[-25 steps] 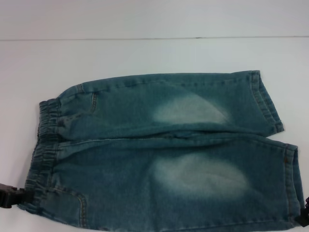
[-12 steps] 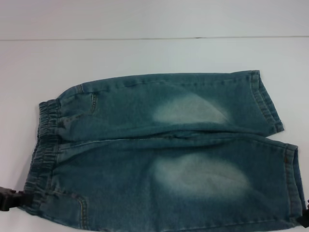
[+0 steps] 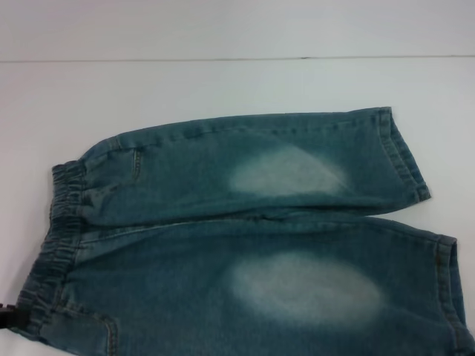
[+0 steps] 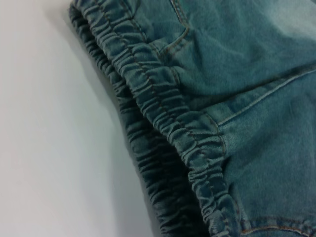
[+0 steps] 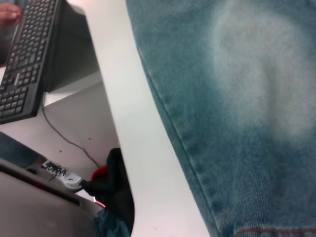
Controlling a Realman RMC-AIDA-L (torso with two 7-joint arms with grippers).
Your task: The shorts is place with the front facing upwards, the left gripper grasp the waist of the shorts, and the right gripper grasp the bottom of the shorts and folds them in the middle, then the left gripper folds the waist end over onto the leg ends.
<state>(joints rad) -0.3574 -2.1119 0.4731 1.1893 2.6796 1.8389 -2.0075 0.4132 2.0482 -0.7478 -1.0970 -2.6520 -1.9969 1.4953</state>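
Observation:
The blue denim shorts (image 3: 185,259) lie front up on the white table (image 3: 223,81), each leg with a pale faded patch. The ruffled elastic waist (image 3: 63,215) is at the left, and the two hemmed leg ends (image 3: 404,156) are at the right. Only a black sliver of the left gripper (image 3: 7,317) shows, at the near-left corner of the waist and against the denim. In the left wrist view the gathered waist (image 4: 163,113) is very close. The right gripper is out of view; its wrist view shows the near leg of the shorts (image 5: 247,98) by the table's edge.
In the right wrist view the table edge (image 5: 128,123) runs just beside the denim. Beyond that edge are a black keyboard (image 5: 27,54), a cable hanging from it and a dark bundle (image 5: 116,187) below. Bare white table lies behind the shorts.
The shorts have shifted left and toward me, and the near part has slid partly past the bottom of the head view. The black gripper tip at the right edge no longer shows.

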